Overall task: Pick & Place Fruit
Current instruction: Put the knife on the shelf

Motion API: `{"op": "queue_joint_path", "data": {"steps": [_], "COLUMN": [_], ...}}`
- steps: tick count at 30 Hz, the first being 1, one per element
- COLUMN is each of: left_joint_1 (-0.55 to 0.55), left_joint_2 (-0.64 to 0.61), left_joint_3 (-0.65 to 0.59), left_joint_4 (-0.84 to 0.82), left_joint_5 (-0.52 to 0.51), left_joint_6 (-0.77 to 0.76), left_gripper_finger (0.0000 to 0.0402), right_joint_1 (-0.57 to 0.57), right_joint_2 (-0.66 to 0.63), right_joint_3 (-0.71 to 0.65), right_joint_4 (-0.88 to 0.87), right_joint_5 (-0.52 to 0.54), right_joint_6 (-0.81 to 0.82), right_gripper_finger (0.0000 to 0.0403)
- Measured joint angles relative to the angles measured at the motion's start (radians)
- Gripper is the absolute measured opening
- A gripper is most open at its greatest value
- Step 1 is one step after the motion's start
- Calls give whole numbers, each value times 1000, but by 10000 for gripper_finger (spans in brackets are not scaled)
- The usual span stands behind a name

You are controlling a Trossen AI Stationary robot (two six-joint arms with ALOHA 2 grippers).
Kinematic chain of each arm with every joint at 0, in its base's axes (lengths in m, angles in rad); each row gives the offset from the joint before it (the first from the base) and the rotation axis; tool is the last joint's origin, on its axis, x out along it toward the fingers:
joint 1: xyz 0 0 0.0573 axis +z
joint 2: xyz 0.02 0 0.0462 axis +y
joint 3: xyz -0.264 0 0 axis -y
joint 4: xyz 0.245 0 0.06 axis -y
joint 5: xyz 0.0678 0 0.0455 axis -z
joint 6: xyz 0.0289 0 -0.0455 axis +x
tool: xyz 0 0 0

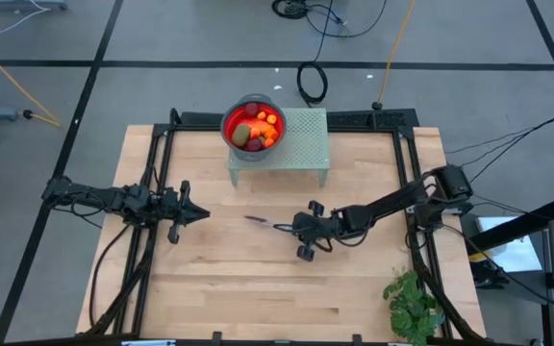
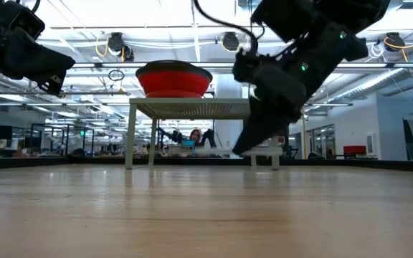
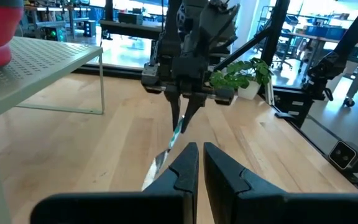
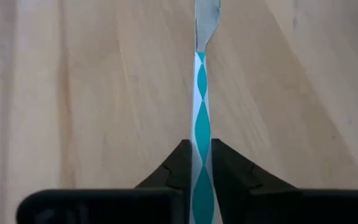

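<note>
Pale wooden tabletop [image 1: 258, 288], mid-area: the right gripper [image 4: 201, 163] is clamped on the teal-and-white patterned handle of a thin silver knife [image 4: 201, 112], held flat side up, blade tip low over the wood (presumably readied for cutting). The fruit [image 1: 255, 129], small orange, dark red and olive-brown toy pieces, is piled in a red bowl [image 1: 231, 122] on a pale green perforated stand [image 1: 301, 135] at the far edge. The left gripper [image 3: 197, 163], fingers nearly together and empty, waits toward the left edge. A green leafy plant [image 1: 414, 303] occupies the near right corner, clear of the work.

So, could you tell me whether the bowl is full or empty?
Full: the bowl on the rack holds fruit piled inside.
</note>
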Motion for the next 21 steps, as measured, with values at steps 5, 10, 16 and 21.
{"op": "queue_joint_path", "data": {"steps": [5, 10, 16, 21], "left_joint_1": [0, 0, 0, 0], "left_joint_2": [0, 0, 0, 0], "left_joint_3": [0, 0, 0, 0], "left_joint_4": [1, 1, 1, 1], "left_joint_5": [0, 0, 0, 0], "left_joint_6": [-2, -2, -2, -2], "left_gripper_finger": [24, 24, 24, 24], "right_joint_1": [0, 0, 0, 0], "right_joint_2": [-57, -141, -261, -352], "right_joint_3": [1, 1, 2, 2], "right_joint_4": [1, -1, 1, 1], "right_joint_5": [6, 10, 13, 15], "right_joint_6": [-2, -2, -19, -25], "right_gripper_finger": [33, 35, 32, 35]}}
